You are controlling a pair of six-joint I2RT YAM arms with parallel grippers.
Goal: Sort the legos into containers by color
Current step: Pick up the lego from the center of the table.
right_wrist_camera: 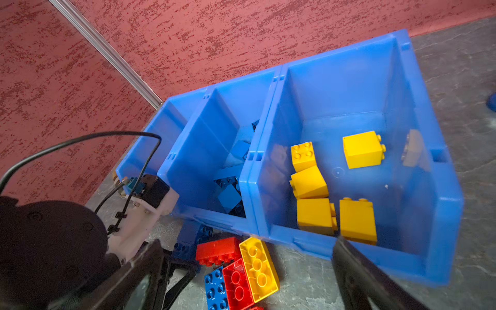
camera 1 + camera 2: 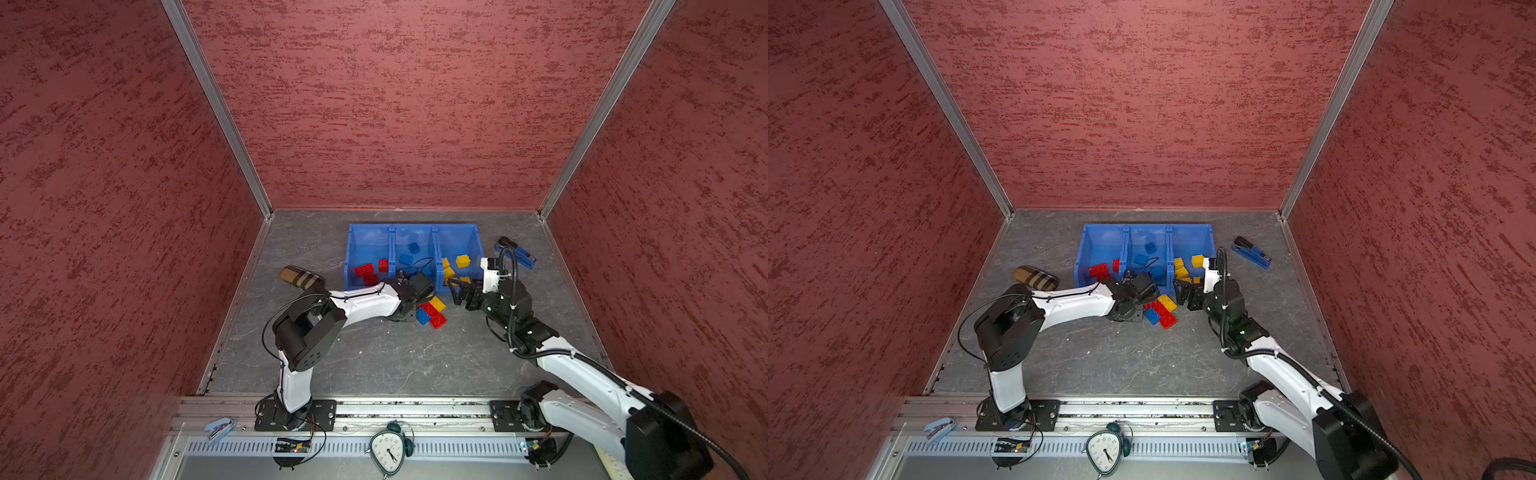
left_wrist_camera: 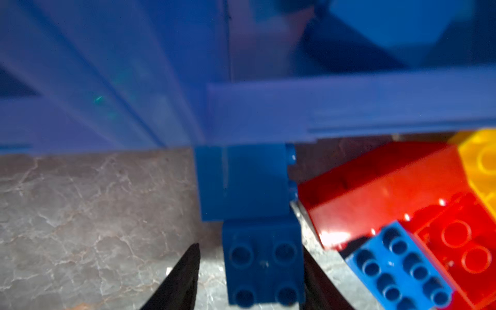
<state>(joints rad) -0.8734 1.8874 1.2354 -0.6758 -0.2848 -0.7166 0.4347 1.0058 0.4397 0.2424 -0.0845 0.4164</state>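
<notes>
The legos are chunky, glossy studded bricks in red, blue and yellow, some square with four studs, some longer. Most of them lie in the containers (image 2: 370,232), three joined blue open bins at the far side of the tabletop (image 2: 374,365). In both top views I see red bricks (image 2: 368,272) in the bin on the robot's left, blue bricks (image 2: 413,248) in the middle bin and yellow bricks (image 2: 462,261) in the right one. My right wrist view shows five yellow ones there, lying at odd angles.

A loose cluster (image 2: 432,313) sits on the tabletop just in front of the bins: a long yellow brick (image 1: 259,268), red ones and a blue one packed side by side.

The left gripper (image 3: 251,247) is low at that cluster. Its fingers (image 3: 188,279) stand on either side of a square blue brick (image 3: 263,263) lying studs up. One finger is against it, but a strip of tabletop shows beside the other, so it is not clamped. A taller blue brick (image 3: 241,182) lies on its side just behind, against the bin front.

The right gripper (image 2: 459,293) hovers at the front of the yellow bin, fingers (image 1: 357,268) spread wide with nothing between them.
</notes>
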